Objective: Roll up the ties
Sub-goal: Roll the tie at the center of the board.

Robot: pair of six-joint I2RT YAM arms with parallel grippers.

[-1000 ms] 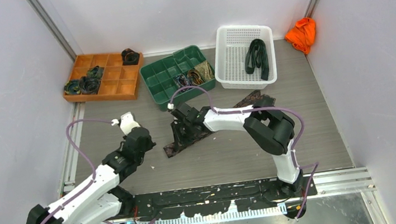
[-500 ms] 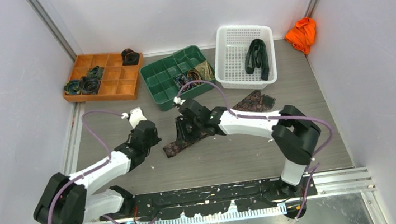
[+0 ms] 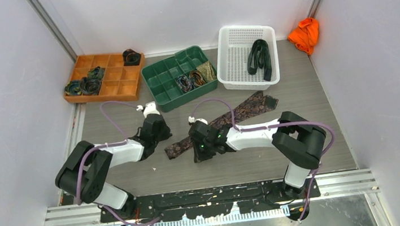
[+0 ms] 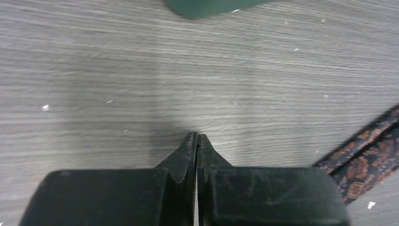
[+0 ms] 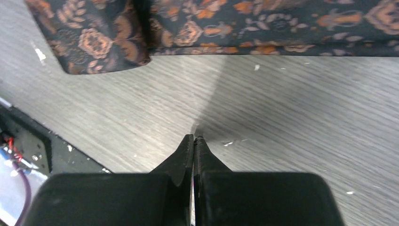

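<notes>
Tie (image 5: 263, 23) edge near right fingers (image 5: 183, 160) (pressed together), tabletop (image 5: 291, 117) between

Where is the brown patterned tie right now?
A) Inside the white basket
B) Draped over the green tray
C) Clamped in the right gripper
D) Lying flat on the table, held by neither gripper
D: the brown patterned tie lies stretched out on the table, and the wrist views show the left gripper and the right gripper shut on nothing, over bare table beside it.
</notes>
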